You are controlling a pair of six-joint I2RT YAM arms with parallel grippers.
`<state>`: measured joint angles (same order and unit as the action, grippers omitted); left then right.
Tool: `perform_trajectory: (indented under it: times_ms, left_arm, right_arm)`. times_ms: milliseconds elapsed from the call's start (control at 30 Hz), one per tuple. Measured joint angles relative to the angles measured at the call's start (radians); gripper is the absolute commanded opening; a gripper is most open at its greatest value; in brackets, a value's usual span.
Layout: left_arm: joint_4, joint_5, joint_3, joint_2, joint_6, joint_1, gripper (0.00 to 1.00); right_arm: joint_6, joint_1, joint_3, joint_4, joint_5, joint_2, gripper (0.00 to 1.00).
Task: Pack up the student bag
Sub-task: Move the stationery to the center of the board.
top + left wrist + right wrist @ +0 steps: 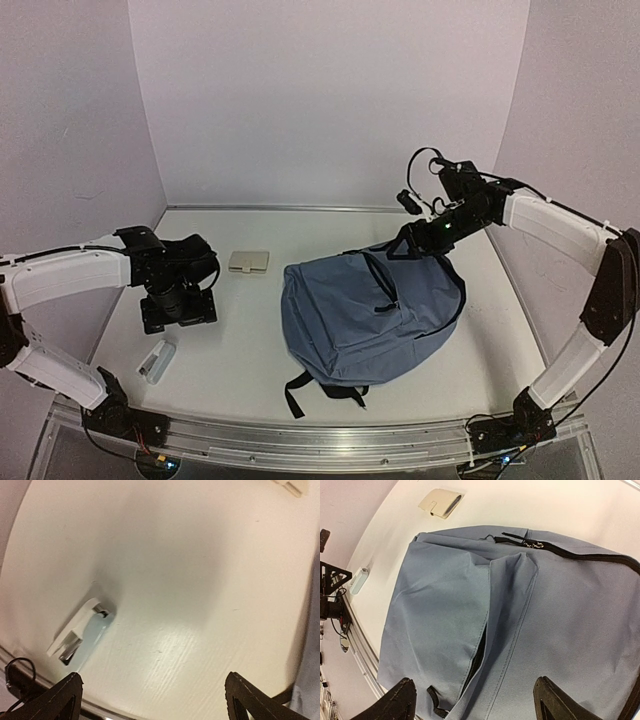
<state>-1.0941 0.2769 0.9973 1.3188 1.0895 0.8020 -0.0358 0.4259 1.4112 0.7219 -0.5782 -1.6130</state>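
Here, left hand [152, 679] gapes empty; right hand [474, 682] gapes empty above student bag [570, 605].

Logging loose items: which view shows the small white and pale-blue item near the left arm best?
Left wrist: the white and pale-blue item is close, large and unobstructed. Top external shows it small, beside the left arm. Right wrist catches only a tiny shape near the left edge.

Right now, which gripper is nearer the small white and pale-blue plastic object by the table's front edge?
Left. The left gripper hovers open close by the white and pale-blue plastic object; the right gripper is far off, above the slate-blue fabric backpack.
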Motion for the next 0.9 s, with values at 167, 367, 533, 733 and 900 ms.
perform_trajectory:
  times_ms: [167, 367, 533, 733, 900]
  left_arm:
    - [-0.058, 0.005, -0.060, 0.015, 0.036, -0.077, 1.00]
    - [-0.022, -0.037, -0.138, 0.031, -0.032, -0.250, 1.00]
    - [0.101, -0.098, -0.173, 0.086, -0.123, -0.351, 1.00]
    - [0.205, -0.176, -0.229, 0.146, -0.192, -0.405, 1.00]
    - [0.271, -0.249, -0.265, 0.146, -0.221, -0.406, 0.93]
  right_arm:
    - [-0.001, 0.000, -0.026, 0.005, -0.027, 0.025, 0.82]
    - [-0.001, 0.000, -0.062, 0.006, -0.047, 0.069, 0.82]
    - [-0.002, 0.000, -0.071, 0.007, -0.060, 0.082, 0.82]
    - [-0.002, 0.000, -0.072, 0.006, -0.063, 0.084, 0.83]
    - [-0.002, 0.000, -0.072, 0.006, -0.063, 0.084, 0.83]
